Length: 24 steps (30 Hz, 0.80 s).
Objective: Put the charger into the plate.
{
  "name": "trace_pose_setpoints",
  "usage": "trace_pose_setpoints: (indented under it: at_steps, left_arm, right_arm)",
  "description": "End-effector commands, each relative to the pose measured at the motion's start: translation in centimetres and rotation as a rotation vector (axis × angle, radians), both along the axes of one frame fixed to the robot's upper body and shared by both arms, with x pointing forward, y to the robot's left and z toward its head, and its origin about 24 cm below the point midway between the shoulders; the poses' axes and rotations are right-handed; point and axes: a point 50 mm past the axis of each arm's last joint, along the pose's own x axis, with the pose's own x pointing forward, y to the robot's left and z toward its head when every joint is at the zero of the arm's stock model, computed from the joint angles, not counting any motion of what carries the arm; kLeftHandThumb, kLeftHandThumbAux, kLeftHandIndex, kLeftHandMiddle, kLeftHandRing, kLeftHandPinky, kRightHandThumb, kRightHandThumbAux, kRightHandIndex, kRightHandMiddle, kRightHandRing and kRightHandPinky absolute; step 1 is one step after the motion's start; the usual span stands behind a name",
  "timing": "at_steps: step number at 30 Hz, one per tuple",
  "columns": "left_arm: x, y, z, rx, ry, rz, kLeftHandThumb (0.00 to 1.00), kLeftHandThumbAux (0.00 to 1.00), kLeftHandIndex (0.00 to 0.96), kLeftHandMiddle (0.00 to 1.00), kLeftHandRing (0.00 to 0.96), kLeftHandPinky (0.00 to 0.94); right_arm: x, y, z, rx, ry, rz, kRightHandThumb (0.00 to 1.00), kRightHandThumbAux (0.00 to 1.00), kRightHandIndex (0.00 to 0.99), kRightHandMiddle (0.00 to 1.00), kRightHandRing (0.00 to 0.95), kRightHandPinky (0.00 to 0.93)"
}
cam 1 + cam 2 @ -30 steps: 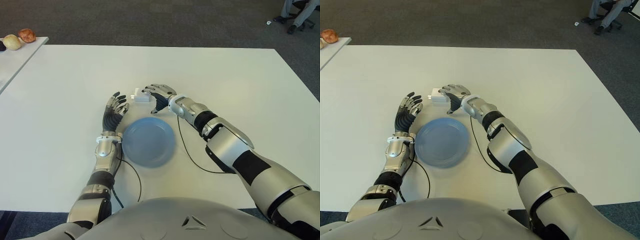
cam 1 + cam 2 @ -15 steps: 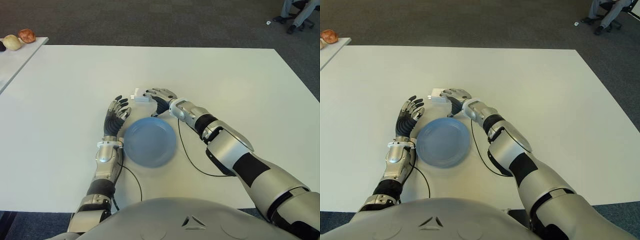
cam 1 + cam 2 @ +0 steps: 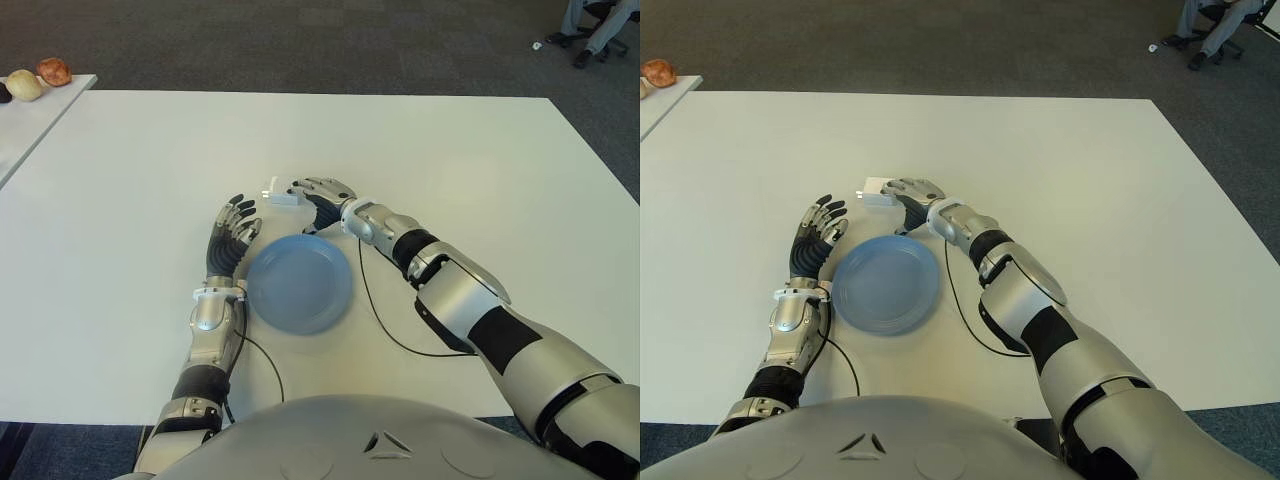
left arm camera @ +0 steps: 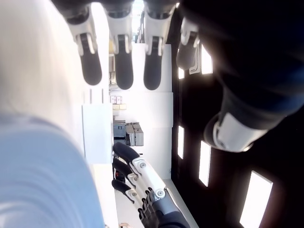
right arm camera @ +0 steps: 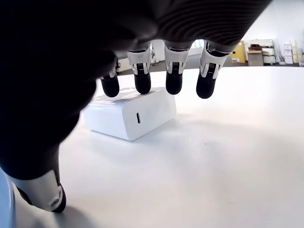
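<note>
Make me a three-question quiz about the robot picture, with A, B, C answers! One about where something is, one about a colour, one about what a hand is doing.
1. Where is the charger?
A. In the plate
B. On the table, beyond the plate
C. On the floor

2. What colour is the plate?
A. Blue
B. Red
C. Green

3. What is the right hand doing?
A. Squeezing the plate
B. Lifting the charger high up
C. Reaching over the charger with fingers open

Answers:
1. B, the white charger lies on the table past the plate's far rim.
2. A, the plate is plainly blue.
3. C, the right wrist view shows the fingertips over the charger, not closed around it.

The left hand shows beside the plate, on its left, with open fingers.
</note>
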Motion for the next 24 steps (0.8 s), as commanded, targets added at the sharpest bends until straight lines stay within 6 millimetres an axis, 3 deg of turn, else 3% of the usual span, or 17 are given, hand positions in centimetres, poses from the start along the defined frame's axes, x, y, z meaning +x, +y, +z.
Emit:
trace_pose_setpoints:
  at_steps: [1, 8, 20, 24]
  left_arm:
    - [-4.6, -0.2, -4.8, -0.028, 0.291, 0.017, 0.012, 0.644, 0.146, 0.219, 0.215, 0.224]
    - [-4.5, -0.2, -4.9, -0.028, 0.299, 0.023, 0.009, 0.642, 0.143, 0.210, 0.207, 0.218]
    - [-4.4, 0.0, -4.9, -0.017, 0.299, 0.027, 0.001, 0.644, 0.138, 0.215, 0.211, 0.223]
    - [-4.4, 0.1, -4.9, -0.016, 0.300, 0.026, 0.000, 0.646, 0.134, 0.214, 0.211, 0.224]
  right_arm:
    - [-0.5, -1.3, -1.5, -0.055, 0.069, -0.016, 0.000, 0.657, 0.000, 0.035, 0.031, 0.000]
    - [-0.1, -2.0, -1.3, -0.065, 0.079, -0.042, 0.000, 0.673, 0.000, 0.043, 0.030, 0.000]
    - [1.0, -5.5, -0.1, -0.102, 0.051, -0.057, 0.000, 0.723, 0.000, 0.040, 0.026, 0.002]
    - [1.2, -5.8, 0.1, -0.114, 0.053, -0.053, 0.000, 0.725, 0.000, 0.033, 0.023, 0.003]
